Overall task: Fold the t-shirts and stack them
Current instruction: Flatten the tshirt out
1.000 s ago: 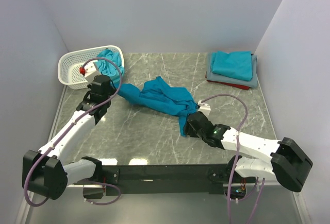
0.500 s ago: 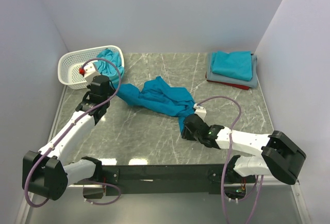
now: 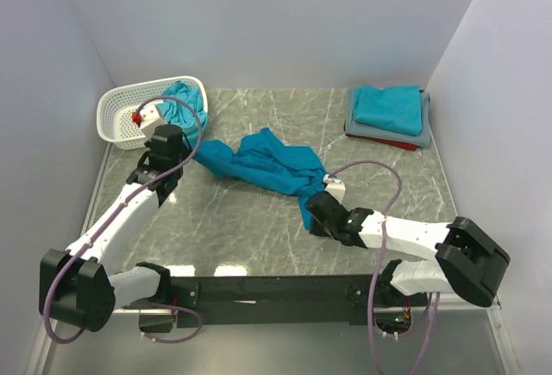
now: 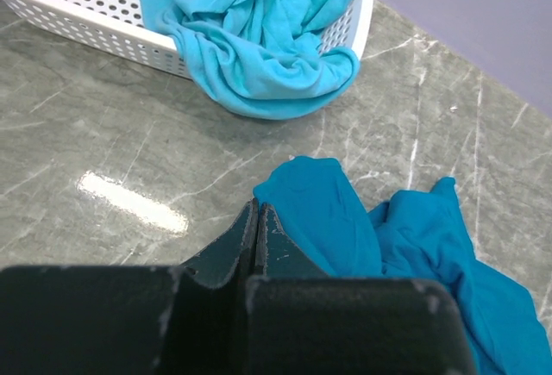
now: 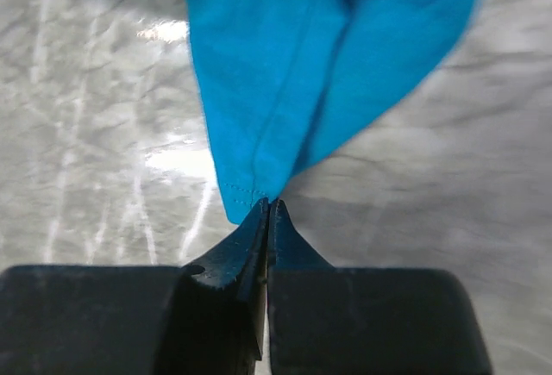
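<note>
A teal-blue t-shirt [image 3: 267, 164] lies crumpled and stretched across the middle of the table. My left gripper [image 3: 188, 151] is shut at its left end. In the left wrist view the fabric [image 4: 319, 211] meets the tips of that gripper [image 4: 256, 207]. My right gripper [image 3: 310, 213] is shut on the stitched hem corner of the same shirt [image 5: 293, 65], its tips [image 5: 269, 204] pinching the cloth low over the table. A turquoise t-shirt [image 3: 181, 103] spills over the basket's rim [image 4: 259, 39].
The white lattice basket [image 3: 121, 103] stands at the back left. At the back right sits a folded stack: a teal shirt [image 3: 388, 108] on top, a grey one [image 3: 414, 138] under it, and a red edge [image 3: 371, 140] at the bottom. Grey walls close in on three sides.
My right gripper came down a little toward the table and shut on the shirt's hem corner. The left arm and the shirts have not moved.
</note>
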Robot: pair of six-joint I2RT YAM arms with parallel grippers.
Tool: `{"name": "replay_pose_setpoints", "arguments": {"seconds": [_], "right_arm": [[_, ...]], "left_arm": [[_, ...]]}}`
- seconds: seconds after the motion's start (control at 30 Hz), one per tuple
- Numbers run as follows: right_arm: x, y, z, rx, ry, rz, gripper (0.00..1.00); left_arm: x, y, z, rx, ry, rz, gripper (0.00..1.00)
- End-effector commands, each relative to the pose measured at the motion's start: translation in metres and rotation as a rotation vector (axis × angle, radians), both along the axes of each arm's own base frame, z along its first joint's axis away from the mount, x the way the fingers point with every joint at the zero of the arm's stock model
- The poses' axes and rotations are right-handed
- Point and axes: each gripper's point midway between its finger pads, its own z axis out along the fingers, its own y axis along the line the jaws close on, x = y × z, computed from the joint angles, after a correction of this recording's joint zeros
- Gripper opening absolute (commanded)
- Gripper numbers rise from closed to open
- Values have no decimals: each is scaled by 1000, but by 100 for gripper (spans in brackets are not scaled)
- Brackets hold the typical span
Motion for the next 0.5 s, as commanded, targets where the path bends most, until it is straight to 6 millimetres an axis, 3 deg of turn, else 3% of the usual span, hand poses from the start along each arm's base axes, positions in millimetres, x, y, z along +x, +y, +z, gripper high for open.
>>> {"name": "replay_pose_setpoints", "arguments": {"seconds": [0.0, 0.07, 0.1, 0.17, 0.27, 0.47], "right_arm": [[21, -20, 41, -90, -131, -49, 0], [27, -35, 59, -146, -167, -75, 0], [34, -48, 72, -184, -213, -113, 0], [41, -70, 89, -247, -237, -177, 0], [53, -98, 113, -313, -285, -269, 0], [67, -140, 144, -397, -338, -384, 0]], "left_arm": [[20, -2, 35, 0, -63, -23, 0], [29, -1, 41, 7, -56, -35, 0], [36, 0, 60, 5, -87, -32, 0], [42, 9, 72, 16, -91, -17, 0], [52, 22, 118, 20, -167, -2, 0], [49, 46, 158, 31, -221, 35, 0]]}}
